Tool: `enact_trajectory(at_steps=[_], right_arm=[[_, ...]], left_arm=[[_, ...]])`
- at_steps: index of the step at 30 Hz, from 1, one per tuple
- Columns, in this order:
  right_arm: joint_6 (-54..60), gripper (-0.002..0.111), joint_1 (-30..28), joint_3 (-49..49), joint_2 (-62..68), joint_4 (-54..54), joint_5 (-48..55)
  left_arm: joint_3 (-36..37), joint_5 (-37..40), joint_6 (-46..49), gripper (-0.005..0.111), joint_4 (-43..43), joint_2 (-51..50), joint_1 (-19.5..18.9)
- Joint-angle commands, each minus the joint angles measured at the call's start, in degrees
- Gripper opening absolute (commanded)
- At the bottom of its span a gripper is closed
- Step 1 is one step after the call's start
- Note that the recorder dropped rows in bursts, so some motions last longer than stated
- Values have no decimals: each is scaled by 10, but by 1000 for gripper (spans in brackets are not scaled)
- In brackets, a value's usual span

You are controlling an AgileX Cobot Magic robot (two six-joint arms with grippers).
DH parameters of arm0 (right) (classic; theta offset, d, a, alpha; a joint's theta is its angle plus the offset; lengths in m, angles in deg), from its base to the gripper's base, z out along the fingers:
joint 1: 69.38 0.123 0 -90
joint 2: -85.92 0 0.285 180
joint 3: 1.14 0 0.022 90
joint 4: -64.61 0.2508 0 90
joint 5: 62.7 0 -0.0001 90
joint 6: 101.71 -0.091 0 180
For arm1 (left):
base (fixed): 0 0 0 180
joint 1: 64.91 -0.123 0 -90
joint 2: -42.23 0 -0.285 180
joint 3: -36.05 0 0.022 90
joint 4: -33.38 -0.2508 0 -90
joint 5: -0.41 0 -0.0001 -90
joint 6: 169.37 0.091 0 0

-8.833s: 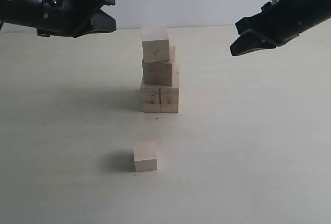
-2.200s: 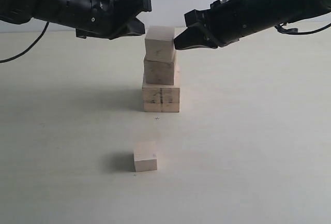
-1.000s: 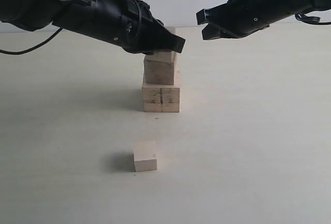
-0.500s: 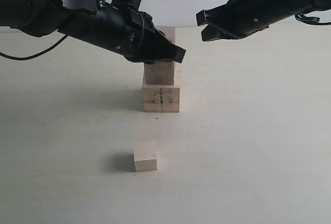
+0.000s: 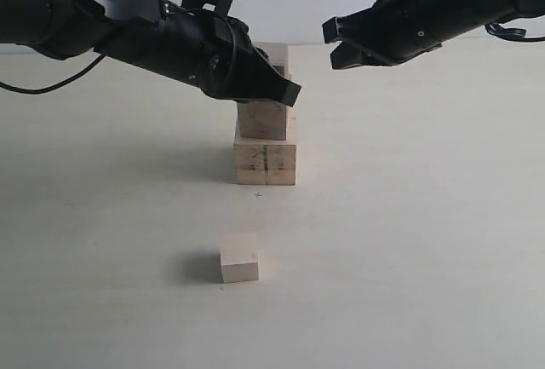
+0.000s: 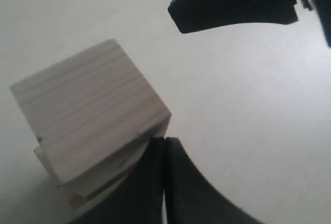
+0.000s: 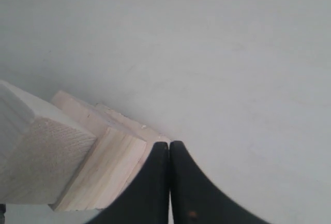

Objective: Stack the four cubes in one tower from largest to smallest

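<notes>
Three of the four cubes stand as a tower: the largest cube (image 5: 265,163) with a dark line, the second cube (image 5: 261,119) on it, and a third cube (image 5: 277,55) mostly hidden behind my left arm. The smallest cube (image 5: 239,257) lies alone on the table in front. My left gripper (image 5: 290,93) is shut and empty, its tips against the third cube's (image 6: 88,115) lower corner. My right gripper (image 5: 330,43) hovers shut and empty to the right of the tower top. In the right wrist view the right gripper (image 7: 168,145) sits just beyond the stacked cubes (image 7: 98,167).
The pale table (image 5: 409,216) stretches around the tower. In the left wrist view the right gripper (image 6: 232,4) hangs close beyond the top cube. My left arm (image 5: 128,20) reaches across from the left, in front of the tower top.
My left gripper has dipped slightly lower at the third cube. The right gripper has moved sideways, and the smallest cube has stayed put.
</notes>
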Motion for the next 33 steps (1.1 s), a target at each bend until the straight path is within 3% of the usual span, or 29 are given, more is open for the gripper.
enact_trajectory(at_steps=[1,15,27,33], right_arm=[[-1,0,-1,1,-6,-1,8],[0,0,-1,1,-6,5,49],[-1,0,-1,1,-6,2,148],[-53,0,-1,1,-9,2,122]], left_arm=[[0,-4,0,0,-2,3,-1],[0,17,-1,0,-2,2,-1],[0,38,-4,0,3,2,-1],[0,40,-4,0,3,2,-1]])
